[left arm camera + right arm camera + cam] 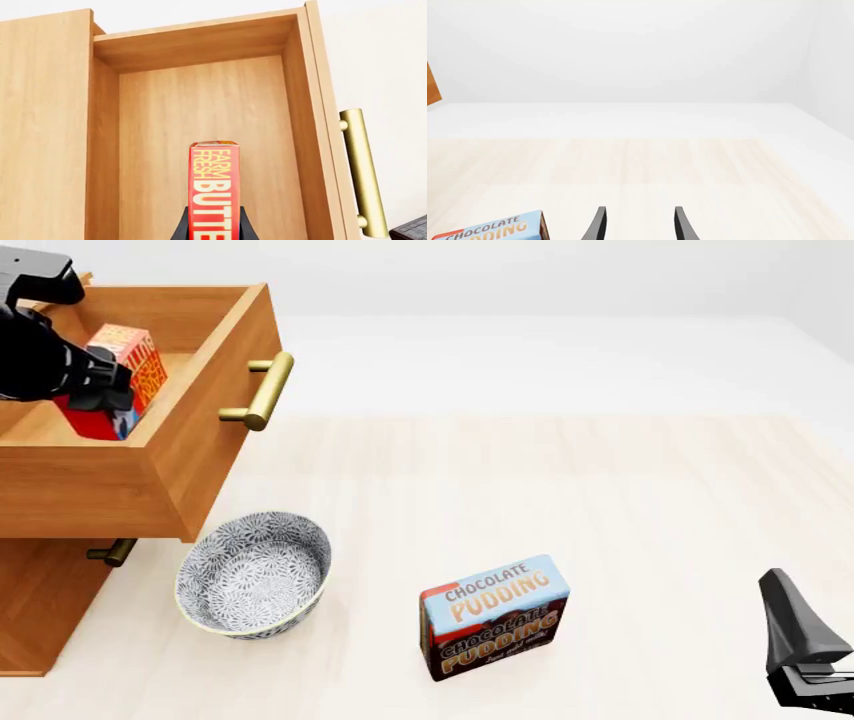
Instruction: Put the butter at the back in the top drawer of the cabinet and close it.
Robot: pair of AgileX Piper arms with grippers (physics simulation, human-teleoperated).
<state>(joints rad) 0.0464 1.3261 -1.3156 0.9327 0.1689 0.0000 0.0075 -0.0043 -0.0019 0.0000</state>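
The red butter (212, 195) box, lettered "Farm Fresh Butter", is held on edge with my left gripper (213, 226) shut on it. In the front view the butter (131, 370) hangs over the inside of the top drawer (214, 455), which is pulled far out of the wooden cabinet (40, 610). The drawer floor (207, 110) below the box is bare. The left gripper (96, 390) sits at the far left, above the drawer. My right gripper (807, 665) is at the near right corner, and in its wrist view the right gripper (639, 225) is open on nothing.
A patterned grey bowl (254, 575) stands on the table just below the open drawer's front. The Chocolate Pudding box (494, 618) stands upright near the front middle, also showing as the pudding box (494, 231). The drawer's brass handle (260, 390) sticks out to the right.
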